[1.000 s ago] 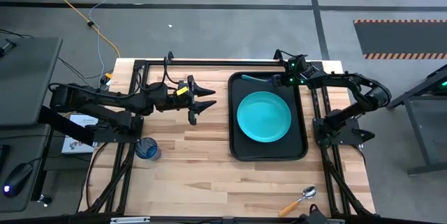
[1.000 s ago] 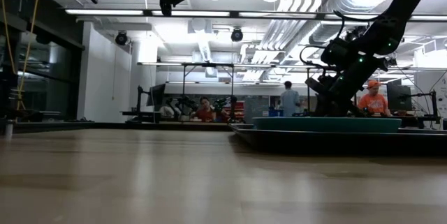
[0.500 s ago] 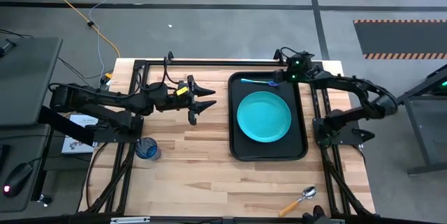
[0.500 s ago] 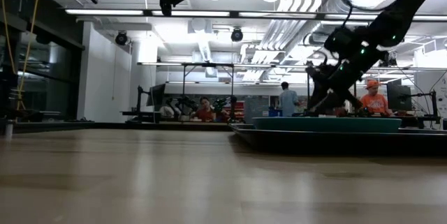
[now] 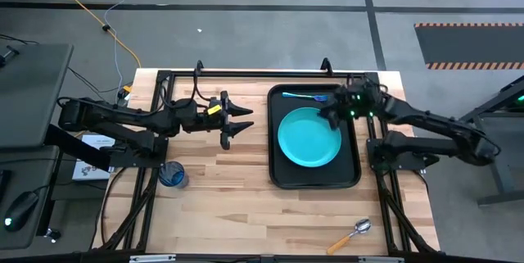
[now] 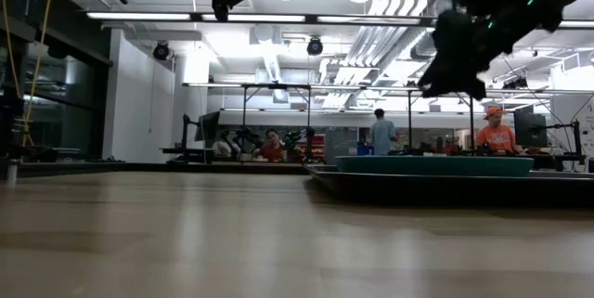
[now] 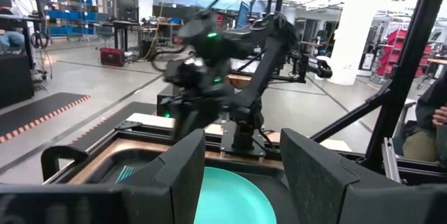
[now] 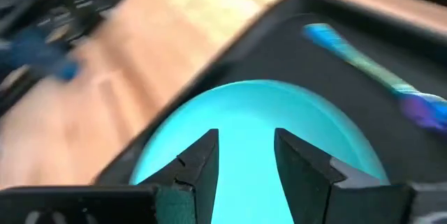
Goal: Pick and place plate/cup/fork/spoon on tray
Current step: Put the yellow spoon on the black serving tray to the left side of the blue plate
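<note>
Cup, small translucent dark-blue tumbler (image 5: 171, 174), looks light, slick, stiff; we'd pinch its rim w/ left claw (image 5: 242, 120), spread, empty. Right claw (image 5: 326, 114) spread, empty, over turquoise plastic plate (image 5: 309, 137).

turquoise plate (image 5: 309, 137) on black tray (image 5: 282, 177)

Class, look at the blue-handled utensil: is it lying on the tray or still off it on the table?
On the tray. The blue-handled utensil lies flat on the black floor, beside the plate.
</note>
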{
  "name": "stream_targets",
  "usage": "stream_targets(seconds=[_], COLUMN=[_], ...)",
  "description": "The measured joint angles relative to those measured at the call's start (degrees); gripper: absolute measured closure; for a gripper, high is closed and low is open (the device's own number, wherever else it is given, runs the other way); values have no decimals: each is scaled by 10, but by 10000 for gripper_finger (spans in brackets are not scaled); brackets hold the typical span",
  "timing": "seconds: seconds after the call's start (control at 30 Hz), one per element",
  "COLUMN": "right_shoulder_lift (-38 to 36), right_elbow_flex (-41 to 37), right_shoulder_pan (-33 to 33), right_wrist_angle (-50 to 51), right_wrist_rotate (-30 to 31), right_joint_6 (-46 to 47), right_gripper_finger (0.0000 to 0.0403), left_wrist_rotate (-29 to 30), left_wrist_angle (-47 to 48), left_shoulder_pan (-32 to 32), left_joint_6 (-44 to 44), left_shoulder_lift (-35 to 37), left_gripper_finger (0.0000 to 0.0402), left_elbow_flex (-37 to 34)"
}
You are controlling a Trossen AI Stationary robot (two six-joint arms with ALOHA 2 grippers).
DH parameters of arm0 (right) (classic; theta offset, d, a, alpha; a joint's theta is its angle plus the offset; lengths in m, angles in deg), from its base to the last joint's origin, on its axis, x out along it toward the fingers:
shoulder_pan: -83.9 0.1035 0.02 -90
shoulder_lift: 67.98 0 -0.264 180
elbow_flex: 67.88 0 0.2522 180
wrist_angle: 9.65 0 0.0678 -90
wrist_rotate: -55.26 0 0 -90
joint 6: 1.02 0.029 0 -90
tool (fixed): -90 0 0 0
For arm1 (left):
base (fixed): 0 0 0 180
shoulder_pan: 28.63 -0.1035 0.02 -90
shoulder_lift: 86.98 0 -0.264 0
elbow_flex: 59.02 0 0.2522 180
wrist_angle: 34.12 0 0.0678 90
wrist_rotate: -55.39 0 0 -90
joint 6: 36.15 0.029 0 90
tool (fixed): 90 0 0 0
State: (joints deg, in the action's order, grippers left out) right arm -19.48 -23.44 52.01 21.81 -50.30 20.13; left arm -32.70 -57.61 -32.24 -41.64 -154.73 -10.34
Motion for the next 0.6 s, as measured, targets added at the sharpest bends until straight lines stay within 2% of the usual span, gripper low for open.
stream_targets(seconds=[0.23, 0.43, 0.6], right_shoulder_lift=[-47, -39, -13], right_elbow_flex=[0, 0, 0], right_shoulder_pan=[207, 368, 471], right_wrist_angle=[-24, -70, -117], right_wrist_rotate=[69, 140, 171], right_joint_6=[70, 114, 135], right_gripper_finger=[272, 272, 272], left_wrist_rotate=[0, 0, 0], left_wrist_angle=[0, 0, -2], left_shoulder_pan=[0, 0, 0], left_joint_6=[-2, -2, -3], left_shoulder_lift=[0, 0, 0], left_gripper_finger=[227, 227, 225], left_elbow_flex=[0, 0, 0])
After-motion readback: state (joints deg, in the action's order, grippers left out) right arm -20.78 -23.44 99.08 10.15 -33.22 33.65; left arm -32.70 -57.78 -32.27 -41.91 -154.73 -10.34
